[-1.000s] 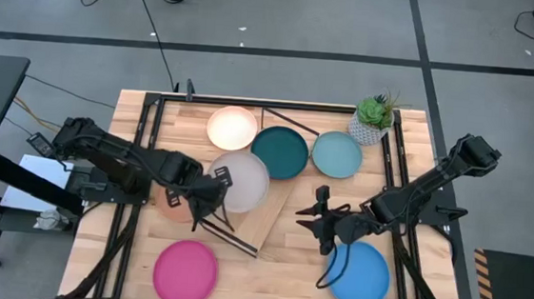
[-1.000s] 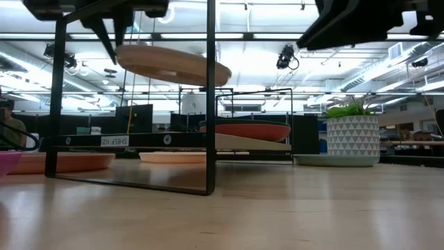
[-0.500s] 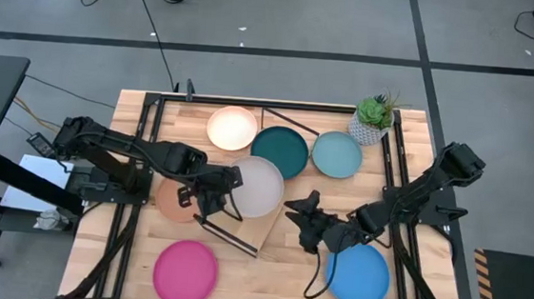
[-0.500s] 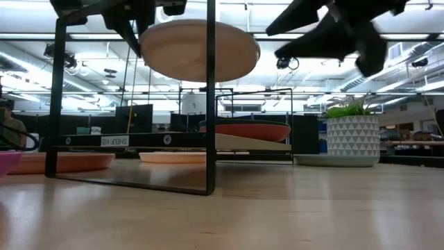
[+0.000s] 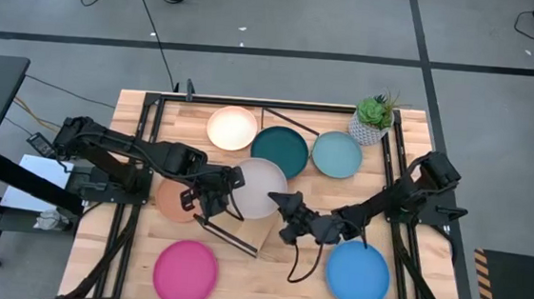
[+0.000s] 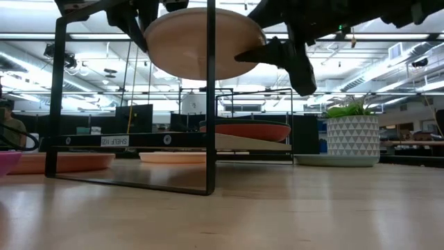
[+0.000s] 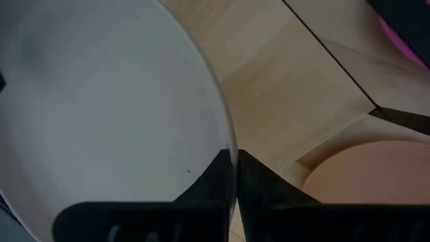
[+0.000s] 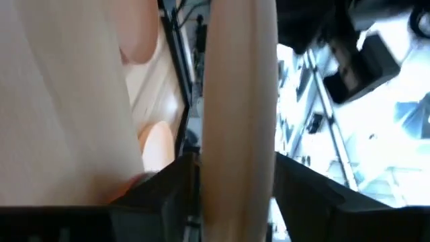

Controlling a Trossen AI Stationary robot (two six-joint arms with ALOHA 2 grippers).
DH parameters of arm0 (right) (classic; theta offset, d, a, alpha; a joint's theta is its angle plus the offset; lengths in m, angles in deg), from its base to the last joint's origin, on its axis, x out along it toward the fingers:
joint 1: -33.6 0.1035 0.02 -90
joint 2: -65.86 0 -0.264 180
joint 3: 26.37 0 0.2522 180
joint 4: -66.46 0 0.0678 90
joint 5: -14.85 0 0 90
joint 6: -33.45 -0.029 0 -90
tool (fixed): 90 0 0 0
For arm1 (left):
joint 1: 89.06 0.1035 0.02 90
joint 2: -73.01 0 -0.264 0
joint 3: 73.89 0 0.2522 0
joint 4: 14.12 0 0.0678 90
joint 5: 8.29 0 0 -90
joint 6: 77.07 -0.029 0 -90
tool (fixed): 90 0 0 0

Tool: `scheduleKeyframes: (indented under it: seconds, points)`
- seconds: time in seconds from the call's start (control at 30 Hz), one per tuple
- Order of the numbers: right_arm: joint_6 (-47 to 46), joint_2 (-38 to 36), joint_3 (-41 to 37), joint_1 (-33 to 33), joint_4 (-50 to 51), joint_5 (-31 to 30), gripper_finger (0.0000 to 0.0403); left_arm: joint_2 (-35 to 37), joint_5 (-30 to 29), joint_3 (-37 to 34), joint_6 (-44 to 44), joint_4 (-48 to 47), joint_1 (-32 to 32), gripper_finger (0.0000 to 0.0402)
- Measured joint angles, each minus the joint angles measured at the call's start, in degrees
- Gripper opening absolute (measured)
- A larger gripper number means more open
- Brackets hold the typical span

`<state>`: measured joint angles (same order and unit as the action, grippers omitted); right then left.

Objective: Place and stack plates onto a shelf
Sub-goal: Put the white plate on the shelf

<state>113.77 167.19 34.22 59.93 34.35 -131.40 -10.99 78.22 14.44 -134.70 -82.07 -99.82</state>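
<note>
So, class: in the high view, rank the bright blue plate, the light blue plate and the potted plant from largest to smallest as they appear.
1. Bright blue plate: widest.
2. Light blue plate: looks somewhat smaller, though that may only be its place in the picture.
3. Potted plant: clearly smallest.

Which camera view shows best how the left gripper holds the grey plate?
The left wrist view: the left gripper is shut on the grey plate, fingers pinching its rim. The high view shows the arm reaching the plate; the low view shows only its underside; the right wrist view its edge.
</note>
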Motion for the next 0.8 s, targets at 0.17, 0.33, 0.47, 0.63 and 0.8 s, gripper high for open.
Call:
scheduleKeyframes:
  seconds: [0.17,0.33,0.47,0.63,0.8]
  points:
    - [0.5,0.81,-0.04,0.02,-2.03,2.36,0.0149,0.0,0.17,0.0,0.44,0.77,0.02,0.0016]
    - [0.08,0.77,-0.02,-0.06,-2.14,2.32,0.011,0.0,0.51,0.0,4.15,1.92,0.02,0.0017]
    - [0.34,0.77,-0.04,-0.27,-2.07,1.95,0.0096,0.0,-0.23,0.0,10.0,3.68,0.0,0.0038]
    - [0.41,0.77,-0.04,-0.26,-1.96,1.94,0.0094,0.0,-1.58,0.0,13.38,4.02,-0.61,0.0081]
    - [0.78,0.77,-0.04,-0.18,-1.91,-0.18,0.0093,0.53,-1.81,0.0,17.33,3.85,-1.68,0.0122]
